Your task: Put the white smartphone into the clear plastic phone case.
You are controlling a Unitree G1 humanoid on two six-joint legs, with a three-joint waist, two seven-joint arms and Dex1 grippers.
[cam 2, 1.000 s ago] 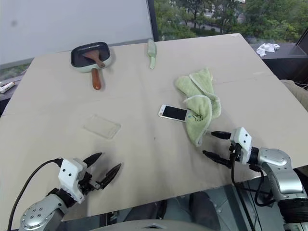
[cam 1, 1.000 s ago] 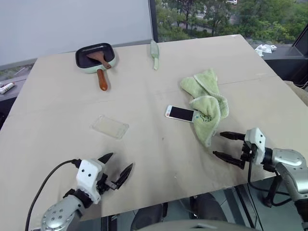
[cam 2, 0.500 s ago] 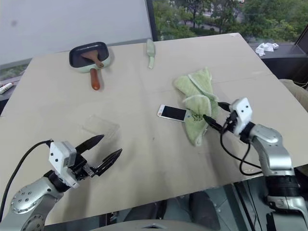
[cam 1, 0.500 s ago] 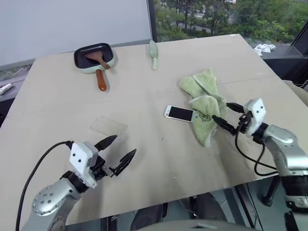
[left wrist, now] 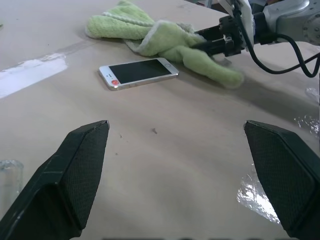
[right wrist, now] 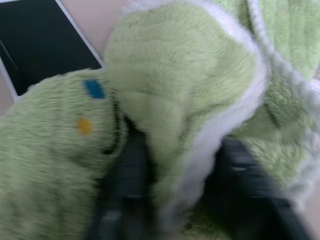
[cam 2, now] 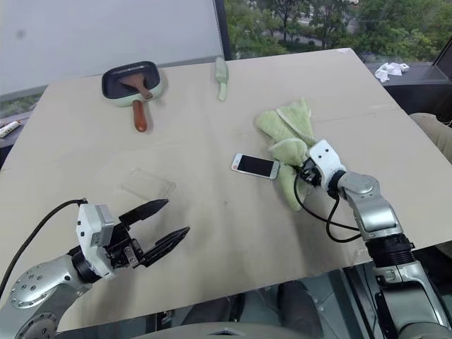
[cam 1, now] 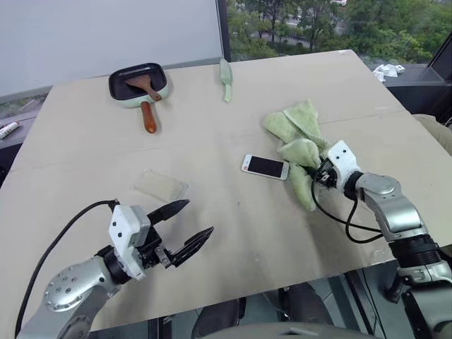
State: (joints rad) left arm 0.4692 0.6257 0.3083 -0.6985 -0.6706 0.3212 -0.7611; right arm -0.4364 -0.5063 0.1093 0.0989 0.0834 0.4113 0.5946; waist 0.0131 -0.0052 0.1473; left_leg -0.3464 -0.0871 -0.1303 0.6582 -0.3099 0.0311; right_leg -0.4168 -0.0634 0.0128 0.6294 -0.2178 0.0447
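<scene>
We see a wide beige table [cam 1: 212, 233] with the phone [cam 1: 265, 167] lying flat on it, screen up, a little right of the middle. One short end of the phone sits just beside a crumpled green towel [cam 1: 300, 138], close enough that we cannot tell whether the two touch. The right gripper [cam 1: 316, 174] has its fingers pushed into the near fold of that towel, and in the right wrist view its two dark fingers [right wrist: 132, 175] are pinched on a thick fold of the green cloth, with the corner of the phone's black screen showing past the fabric. So that gripper is gripping the towel, not the phone. The clear case [cam 1: 162, 186] lies flat on the table well to the left of the phone, apart from everything else, with its rim faintly visible. The left gripper [cam 1: 189, 227] hangs just above the table near the front edge, on the near side of the case, with its two black fingers spread wide and nothing between them. At the far side of the table stands a small green pan [cam 1: 138, 84] with a wooden spatula [cam 1: 145, 84] lying in it, and a pale green knife [cam 1: 226, 78] lies to its right.
</scene>
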